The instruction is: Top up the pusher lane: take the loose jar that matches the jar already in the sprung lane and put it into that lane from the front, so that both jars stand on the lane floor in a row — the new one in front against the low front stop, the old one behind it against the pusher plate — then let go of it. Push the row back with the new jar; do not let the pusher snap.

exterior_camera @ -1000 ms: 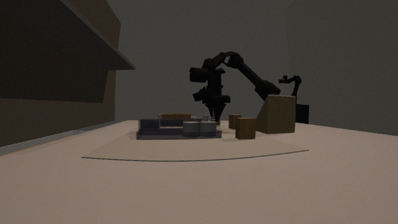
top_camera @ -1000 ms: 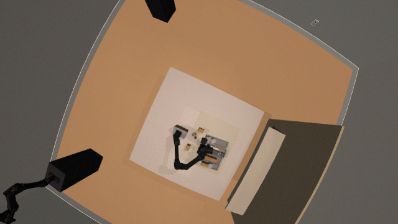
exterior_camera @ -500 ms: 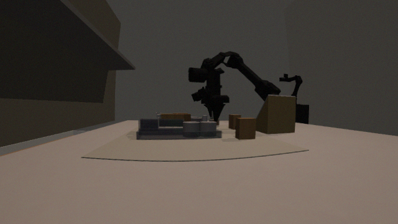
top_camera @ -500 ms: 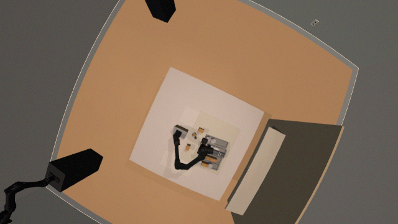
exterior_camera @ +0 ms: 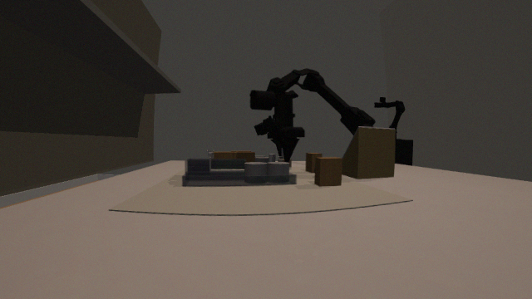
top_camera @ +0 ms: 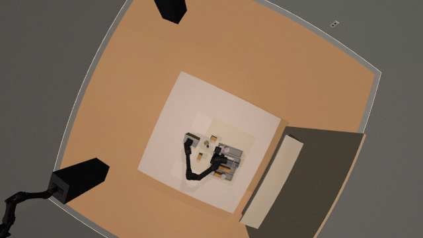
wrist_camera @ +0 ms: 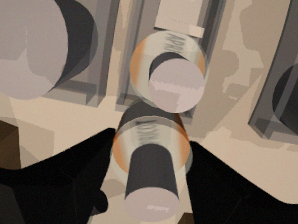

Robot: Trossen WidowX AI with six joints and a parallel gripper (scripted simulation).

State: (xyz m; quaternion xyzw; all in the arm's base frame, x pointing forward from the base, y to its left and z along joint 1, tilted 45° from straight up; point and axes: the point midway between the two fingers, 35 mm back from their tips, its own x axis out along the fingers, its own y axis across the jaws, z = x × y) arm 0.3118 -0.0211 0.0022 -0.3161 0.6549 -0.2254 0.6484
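Observation:
My gripper (wrist_camera: 151,142) (exterior_camera: 285,159) points down, shut on a jar with a pale lid, dark neck and orange-and-white label. This held jar (wrist_camera: 151,204) is upright or nearly so, at the front end of the sprung lane (wrist_camera: 214,30). A matching jar (wrist_camera: 177,86) stands in the lane just behind it, its far side near the pale pusher plate (wrist_camera: 178,26). The two jars overlap in the wrist view; whether they touch is unclear. The low front stop is mostly hidden behind the held jar, whose height over the lane floor cannot be told.
A lane to the left holds a wide grey-lidded jar (wrist_camera: 30,47); a lane to the right holds a dark round item (wrist_camera: 289,95). Brown blocks (exterior_camera: 327,171) (exterior_camera: 313,162) stand in front of the lanes. A large wedge-shaped block (exterior_camera: 376,153) is near the arm's base.

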